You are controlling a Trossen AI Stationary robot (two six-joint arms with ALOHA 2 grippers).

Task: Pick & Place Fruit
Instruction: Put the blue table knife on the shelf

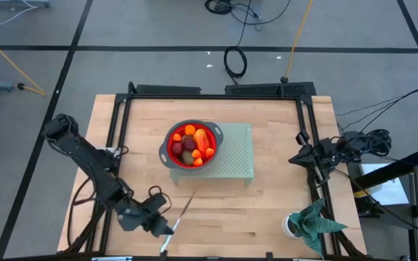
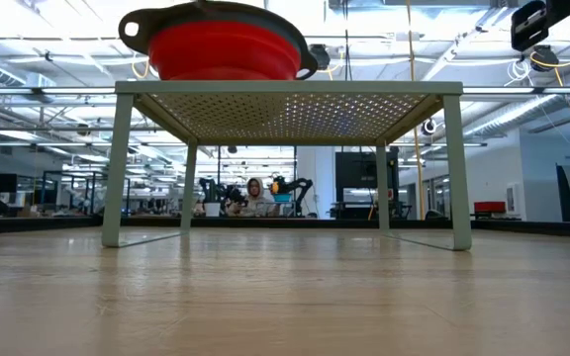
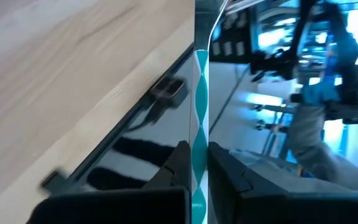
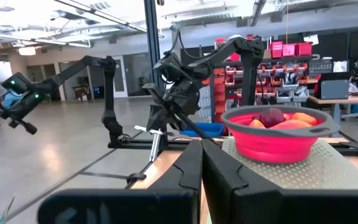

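a: since the fruit [image 1: 191,143] all sits heaped in the red bowl [image 1: 171,148], nothing loose shows on the surface [image 1: 267,210]. looks like the placing part is done or nearly so.

b: where's the bowl?

a: on the pale green perforated stand [image 1: 238,156], about mid-surface, toward the stand's left end. raised up, probably so both arms can reach it.

b: left gripper?

a: left gripper [image 1: 167,230] is at the near edge, left of centre, pinching the silver knife [image 1: 180,214] by its handle, fingers pressed nearly together on it. blade points up and away toward the stand. knife isn't fruit, so my guess is it's being moved or readied, can't tell which.

b: right one?

a: right gripper [image 1: 301,156] is parked at the right edge of the surface, fingers pressed together on nothing, facing the bowl. reads as waiting.

b: anything else?

a: green plant in a white pot [image 1: 307,226] at the near right corner, well clear of the bowl. person far off in the room behind, not involved.
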